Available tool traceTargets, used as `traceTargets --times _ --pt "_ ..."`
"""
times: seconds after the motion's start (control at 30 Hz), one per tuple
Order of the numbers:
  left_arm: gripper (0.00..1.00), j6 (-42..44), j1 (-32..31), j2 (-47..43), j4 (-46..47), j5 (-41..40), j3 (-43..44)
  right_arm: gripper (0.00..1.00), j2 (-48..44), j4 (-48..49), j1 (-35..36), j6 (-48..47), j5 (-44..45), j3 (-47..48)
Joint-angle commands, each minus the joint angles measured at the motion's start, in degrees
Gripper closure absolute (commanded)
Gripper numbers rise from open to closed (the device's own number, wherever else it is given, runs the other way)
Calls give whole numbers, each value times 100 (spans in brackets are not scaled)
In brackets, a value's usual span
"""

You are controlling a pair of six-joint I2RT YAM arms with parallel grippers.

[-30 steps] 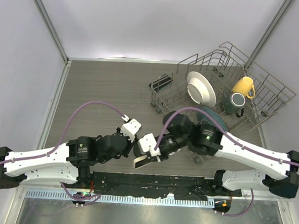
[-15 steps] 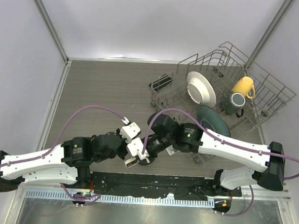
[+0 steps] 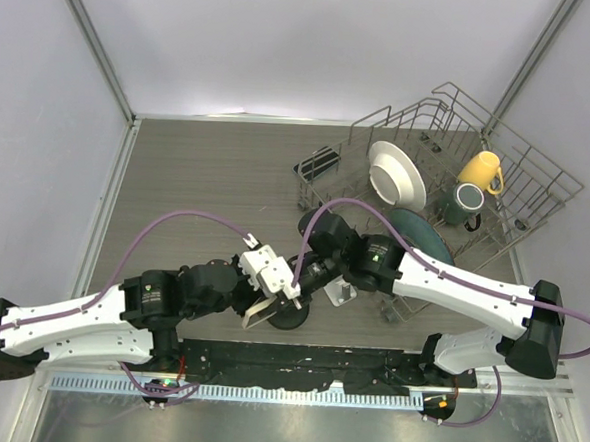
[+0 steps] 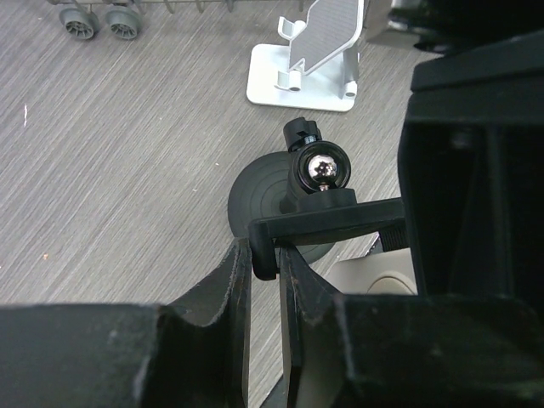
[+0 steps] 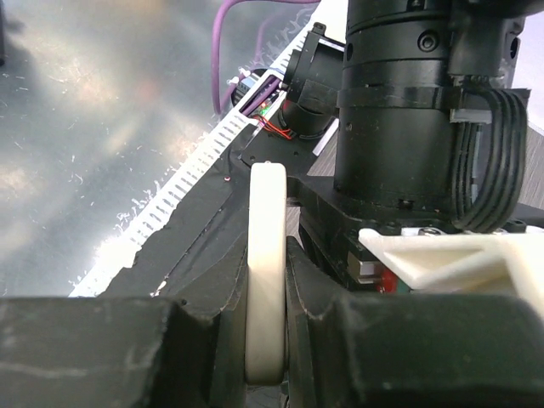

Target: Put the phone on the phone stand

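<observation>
The phone stand (image 4: 265, 197) is black, with a round base, a shiny ball joint and a clamp bar (image 4: 331, 221), and it stands on the wooden table near the front. My left gripper (image 4: 265, 262) is shut on the left end of that clamp bar. The phone (image 5: 266, 204), in a cream case, shows edge-on with my right gripper (image 5: 267, 255) shut on it. From the left wrist, the phone (image 4: 374, 276) sits just right of the clamp bar, low and close behind it. From above, both grippers crowd over the stand's base (image 3: 289, 318), and the phone (image 3: 253, 317) sticks out to its left.
A silver angled holder (image 4: 319, 47) stands just beyond the black stand. Behind it is a wire dish rack (image 3: 523, 185) with plates, a yellow mug (image 3: 478, 172) and a green mug (image 3: 463, 203). A dark flat object (image 3: 319, 163) leans at the rack's left end.
My right arm has shifted slightly left, still holding the phone by the black stand. My left gripper shifted slightly right and down and is now on the stand's clamp.
</observation>
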Motion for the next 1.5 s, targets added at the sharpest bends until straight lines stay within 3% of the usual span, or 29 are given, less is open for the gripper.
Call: traceTargets --times 0.0,0.73,1.17,1.47 --pt "100 124 -18 -110 335 275 73 100 -80 308 -109 -29 -105 318" --pt "100 124 -18 -259 406 82 -15 100 70 -422 -136 59 204 626" --pt "100 -69 -18 -549 625 -673 -147 100 -79 -580 -136 182 283 485" --pt "100 -95 -9 -602 581 -735 -112 100 35 -949 -127 173 424 617"
